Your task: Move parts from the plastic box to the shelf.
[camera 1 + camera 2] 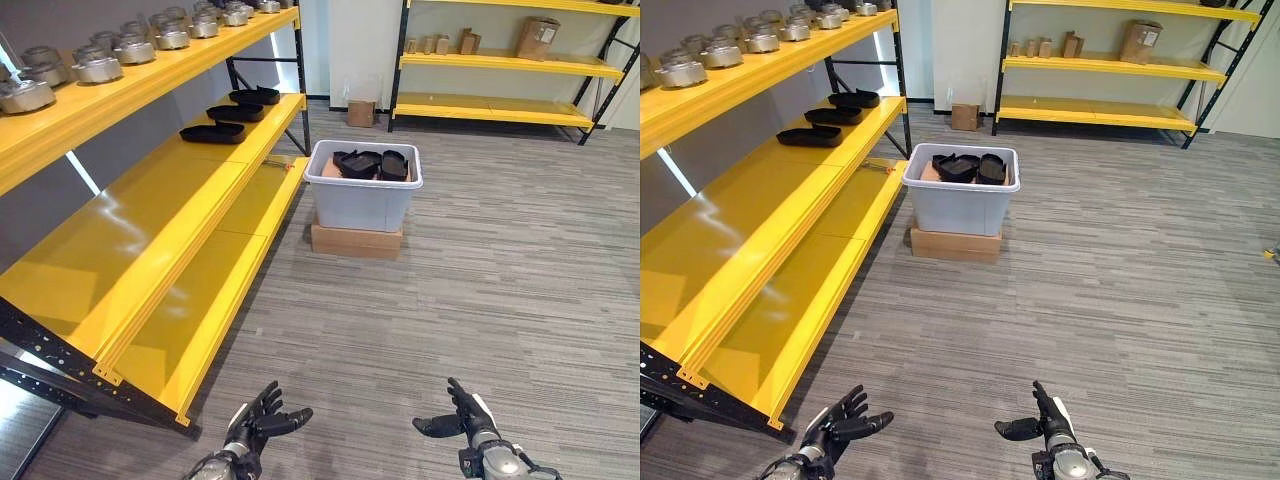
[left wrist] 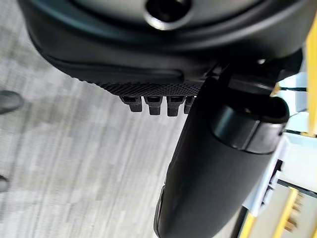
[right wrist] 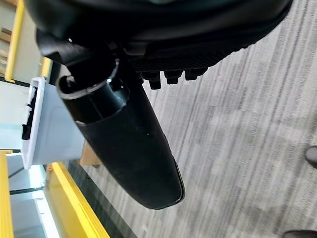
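Observation:
A white plastic box [image 1: 362,198] stands ahead, holding several black parts [image 1: 366,164]. It rests on a flat cardboard box [image 1: 356,240]. Three black parts [image 1: 212,132] lie on the far end of the yellow shelf [image 1: 160,210] along the left. My left hand [image 1: 256,420] and right hand [image 1: 462,416] hang low at the near edge, both open and empty, well short of the box. The left thumb [image 2: 208,178] and the right thumb [image 3: 129,148] stand straight in the wrist views.
Several grey metal castings [image 1: 95,65] line the upper yellow shelf [image 1: 110,100] on the left. A second yellow rack [image 1: 500,65] with cardboard boxes stands at the back wall. A small cardboard box [image 1: 361,112] sits on the floor beyond the white box. Open carpet lies between me and the box.

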Robot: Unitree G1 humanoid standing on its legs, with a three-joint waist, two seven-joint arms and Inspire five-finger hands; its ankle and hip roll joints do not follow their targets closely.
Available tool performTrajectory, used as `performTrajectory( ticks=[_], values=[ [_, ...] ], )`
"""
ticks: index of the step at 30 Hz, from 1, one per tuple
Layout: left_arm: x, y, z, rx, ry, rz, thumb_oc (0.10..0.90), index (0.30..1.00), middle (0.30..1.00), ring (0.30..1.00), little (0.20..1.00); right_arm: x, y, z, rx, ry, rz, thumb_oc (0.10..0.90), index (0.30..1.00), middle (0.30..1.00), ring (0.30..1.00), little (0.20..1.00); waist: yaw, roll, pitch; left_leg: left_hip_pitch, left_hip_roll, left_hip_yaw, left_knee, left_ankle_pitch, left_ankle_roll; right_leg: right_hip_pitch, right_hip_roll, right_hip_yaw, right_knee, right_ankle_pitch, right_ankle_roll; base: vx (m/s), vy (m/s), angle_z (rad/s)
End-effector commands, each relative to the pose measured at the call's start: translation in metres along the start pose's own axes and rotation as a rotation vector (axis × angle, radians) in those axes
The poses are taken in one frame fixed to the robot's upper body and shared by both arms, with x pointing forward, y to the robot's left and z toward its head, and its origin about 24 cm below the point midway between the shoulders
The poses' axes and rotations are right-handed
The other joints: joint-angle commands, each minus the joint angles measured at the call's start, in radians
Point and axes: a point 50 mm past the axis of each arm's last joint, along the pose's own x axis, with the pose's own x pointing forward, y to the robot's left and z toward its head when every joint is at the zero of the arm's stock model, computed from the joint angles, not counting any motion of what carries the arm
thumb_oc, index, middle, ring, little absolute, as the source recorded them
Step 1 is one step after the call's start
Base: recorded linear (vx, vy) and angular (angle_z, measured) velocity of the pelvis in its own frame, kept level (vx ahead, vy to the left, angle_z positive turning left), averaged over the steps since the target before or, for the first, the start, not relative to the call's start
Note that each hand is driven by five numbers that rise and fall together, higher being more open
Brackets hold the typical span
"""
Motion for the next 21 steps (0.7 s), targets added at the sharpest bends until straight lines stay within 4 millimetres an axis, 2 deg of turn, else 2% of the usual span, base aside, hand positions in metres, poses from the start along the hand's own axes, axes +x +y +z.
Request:
performTrajectory(
  ticks=[1, 4, 8, 9, 13, 21],
  values=[
    [0.011, -0.003, 0.048, 0.076, -0.191, -0.04, 0.9, 1.0, 1.0, 1.0, 1.0, 0.01, -0.007, 0.062, 0.008, -0.266, -0.027, 0.9, 1.0, 1.0, 1.0, 1.0, 0.006, -0.02, -0.002, 0.073, 0.085, -0.023, 0.011, -0.067, -0.087, -0.006, -0.051, -0.002, 0.035, -0.015, 0.053, -0.01, 0.011, -0.04],
    [0.012, -0.002, 0.046, 0.046, -0.177, -0.035, 0.9, 1.0, 1.0, 1.0, 1.0, 0.011, -0.006, 0.065, 0.009, -0.282, -0.032, 0.9, 1.0, 1.0, 1.0, 1.0, 0.006, -0.019, -0.001, 0.073, 0.084, -0.023, 0.011, -0.067, -0.086, -0.005, -0.053, -0.002, 0.036, -0.015, 0.053, -0.01, 0.009, -0.03],
    [0.012, -0.001, 0.034, -0.047, -0.1, -0.027, 0.9, 1.0, 1.0, 1.0, 1.0, 0.01, -0.006, 0.075, 0.006, -0.334, -0.055, 0.9, 1.0, 1.0, 1.0, 1.0, 0.005, -0.02, 0.0, 0.076, 0.084, -0.019, 0.013, -0.068, -0.085, -0.004, -0.054, -0.001, 0.04, -0.017, 0.053, 0.0, 0.011, 0.0],
    [0.013, -0.005, 0.031, -0.115, -0.075, -0.081, 0.9, 1.0, 1.0, 1.0, 1.0, 0.009, -0.006, 0.077, 0.009, -0.339, -0.047, 0.9, 1.0, 1.0, 1.0, 1.0, 0.003, -0.019, 0.001, 0.076, 0.083, -0.019, 0.015, -0.071, -0.082, -0.003, -0.055, 0.0, 0.041, -0.019, 0.053, 0.0, 0.035, -0.02],
    [0.012, -0.011, 0.035, -0.112, -0.084, -0.134, 0.9, 1.0, 1.0, 1.0, 1.0, 0.008, -0.007, 0.079, 0.003, -0.345, -0.029, 0.9, 1.0, 1.0, 1.0, 1.0, 0.003, -0.014, 0.005, 0.072, 0.08, -0.02, 0.019, -0.072, -0.079, -0.007, -0.058, 0.001, 0.049, -0.021, 0.054, -0.01, 0.047, -0.01],
    [0.012, -0.007, 0.031, -0.153, -0.044, -0.085, 0.9, 1.0, 1.0, 1.0, 1.0, 0.007, -0.003, 0.075, 0.0, -0.349, 0.021, 0.9, 1.0, 1.0, 1.0, 1.0, 0.007, -0.018, 0.001, 0.069, 0.074, -0.025, 0.018, -0.073, -0.075, -0.009, -0.063, -0.005, 0.058, -0.024, 0.058, 0.0, 0.021, 0.01]
  ],
)
